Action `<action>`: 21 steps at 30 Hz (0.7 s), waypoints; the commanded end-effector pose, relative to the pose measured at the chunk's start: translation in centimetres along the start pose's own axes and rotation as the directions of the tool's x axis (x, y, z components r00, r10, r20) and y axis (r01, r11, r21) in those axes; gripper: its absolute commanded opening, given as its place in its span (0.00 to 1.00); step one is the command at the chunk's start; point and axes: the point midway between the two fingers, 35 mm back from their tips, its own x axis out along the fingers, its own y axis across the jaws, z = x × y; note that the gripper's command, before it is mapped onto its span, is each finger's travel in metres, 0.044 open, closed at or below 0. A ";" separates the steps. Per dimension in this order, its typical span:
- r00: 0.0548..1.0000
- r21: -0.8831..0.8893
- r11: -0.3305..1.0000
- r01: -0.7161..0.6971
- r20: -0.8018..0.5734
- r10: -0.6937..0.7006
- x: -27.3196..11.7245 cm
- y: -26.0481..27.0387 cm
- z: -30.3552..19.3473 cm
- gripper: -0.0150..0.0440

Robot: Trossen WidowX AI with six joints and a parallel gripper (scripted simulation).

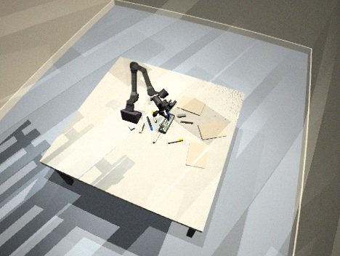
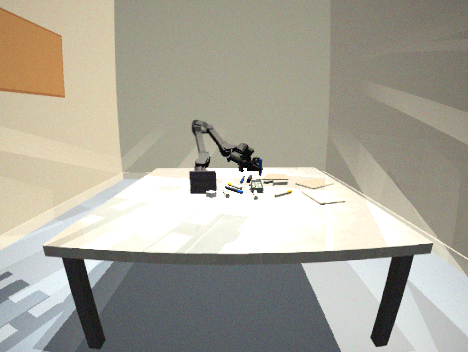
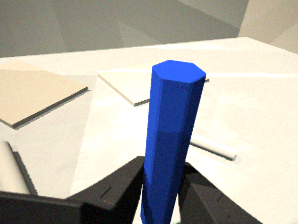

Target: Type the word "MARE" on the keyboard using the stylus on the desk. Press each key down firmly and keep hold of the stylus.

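My gripper (image 1: 168, 113) (image 2: 260, 170) (image 3: 161, 166) is shut on a blue six-sided stylus (image 3: 173, 115) (image 2: 260, 164), which stands nearly upright between the dark fingers in the wrist view. The small grey-green keyboard (image 1: 166, 125) (image 2: 256, 186) lies on the desk below. The gripper is over the keyboard's far end in the top view. The fingers hide nearly all of the keyboard in the wrist view. The stylus's lower tip is hidden, so I cannot tell whether it touches a key.
Flat tan boards (image 1: 212, 130) (image 3: 30, 97) lie to the right. A yellow-ended pen (image 1: 175, 141) (image 2: 283, 193) lies near the keyboard, and a blue-ended dark pen (image 1: 149, 123) lies to its left. A pale rod (image 3: 215, 146) and a pale cylinder (image 3: 12, 170) show in the wrist view.
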 end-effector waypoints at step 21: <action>1.000 -0.004 1.000 -0.004 0.002 0.004 1.2 -1.5 -1.2 0.25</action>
